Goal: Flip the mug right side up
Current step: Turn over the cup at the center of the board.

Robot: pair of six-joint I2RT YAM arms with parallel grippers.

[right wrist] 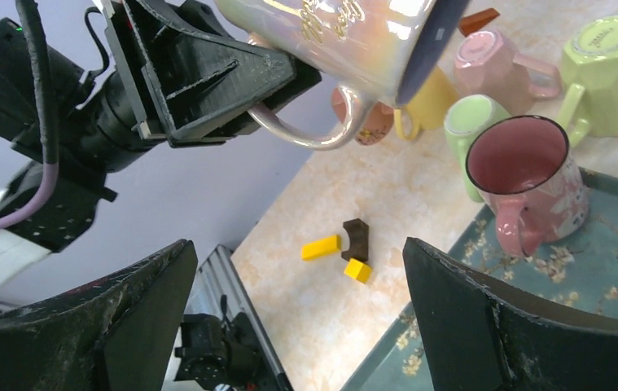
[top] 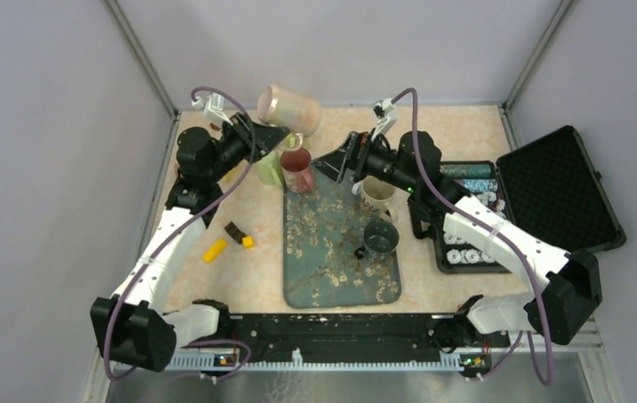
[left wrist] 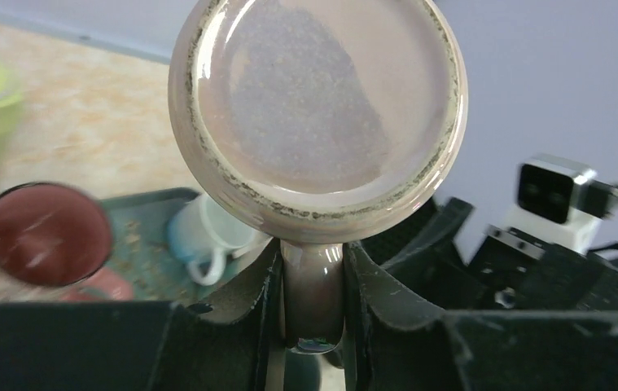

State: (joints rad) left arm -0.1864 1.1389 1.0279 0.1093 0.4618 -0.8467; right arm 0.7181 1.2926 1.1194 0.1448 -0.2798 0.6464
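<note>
1. While the mug (top: 289, 109) is held aloft at about twelve o'clock in the top view, its handle is pinched by the left gripper (left wrist: 312, 305).
2. The turning step is judged in hand: the mug is tipped sideways, so a wrist roll is called for until the mouth faces up.
3. Only the base is shown by the left wrist view; the down-angled mouth is revealed by the right wrist view, where the right gripper (right wrist: 305, 318) is seen spread wide and empty.
</note>
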